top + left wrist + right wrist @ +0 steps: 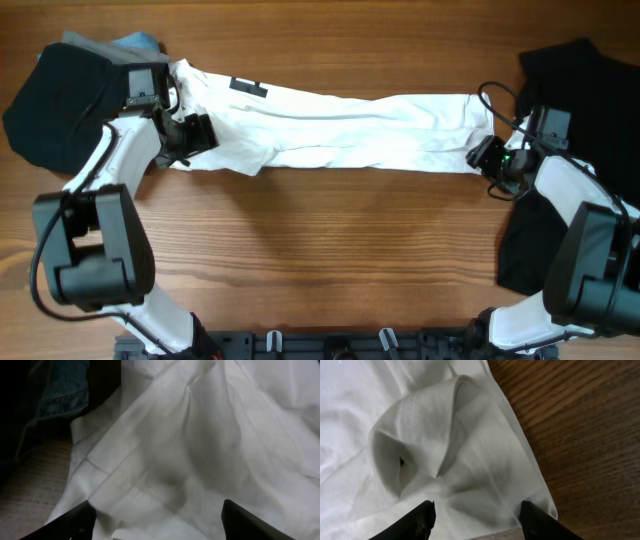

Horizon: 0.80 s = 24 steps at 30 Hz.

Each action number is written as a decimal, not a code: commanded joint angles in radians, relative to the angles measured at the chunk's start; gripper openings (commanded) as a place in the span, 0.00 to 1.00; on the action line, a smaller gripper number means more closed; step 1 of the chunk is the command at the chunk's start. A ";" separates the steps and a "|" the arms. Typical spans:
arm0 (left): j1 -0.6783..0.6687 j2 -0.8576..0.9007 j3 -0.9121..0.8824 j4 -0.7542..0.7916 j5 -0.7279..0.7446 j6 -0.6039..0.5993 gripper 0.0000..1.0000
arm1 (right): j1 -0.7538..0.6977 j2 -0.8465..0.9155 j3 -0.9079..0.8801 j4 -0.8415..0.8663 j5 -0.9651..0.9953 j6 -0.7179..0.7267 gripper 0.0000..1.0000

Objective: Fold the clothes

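Note:
The white T-shirt [340, 125] lies bunched into a long band across the wooden table, with a bit of black lettering [248, 87] showing near its left end. My left gripper [195, 135] sits over the shirt's left end; its fingers are open, wide apart, with white fabric [180, 450] between them [155, 520]. My right gripper [487, 155] is at the shirt's right end, open, its fingers [476, 517] straddling a puckered fold of hem [445, 450]. A black garment [60, 105] lies at the far left.
Another black garment [580, 80] covers the right side, under the right arm. A blue denim piece [135, 42] lies by the left black garment, also seen in the left wrist view [65, 390]. Bare wood table [330, 260] is in front of the shirt.

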 commanded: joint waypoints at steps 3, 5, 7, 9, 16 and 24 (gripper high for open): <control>0.000 0.091 -0.013 0.031 -0.009 0.014 0.80 | 0.003 0.094 -0.012 -0.005 -0.029 -0.011 0.26; 0.000 0.096 -0.013 0.031 -0.010 0.014 0.73 | -0.010 0.079 -0.009 -0.039 0.001 -0.012 0.08; 0.002 0.096 -0.013 0.024 -0.019 0.014 0.46 | -0.029 0.042 -0.006 -0.122 0.076 0.025 0.04; 0.006 0.095 -0.013 0.007 -0.036 0.014 0.40 | -0.043 0.008 -0.002 -0.198 0.122 0.045 0.04; 0.018 0.031 -0.003 -0.044 -0.021 0.014 0.76 | -0.050 -0.156 0.016 -0.267 0.124 -0.066 0.79; 0.014 -0.129 0.018 -0.078 0.036 0.014 0.92 | -0.050 -0.078 0.023 -0.093 0.048 -0.180 0.91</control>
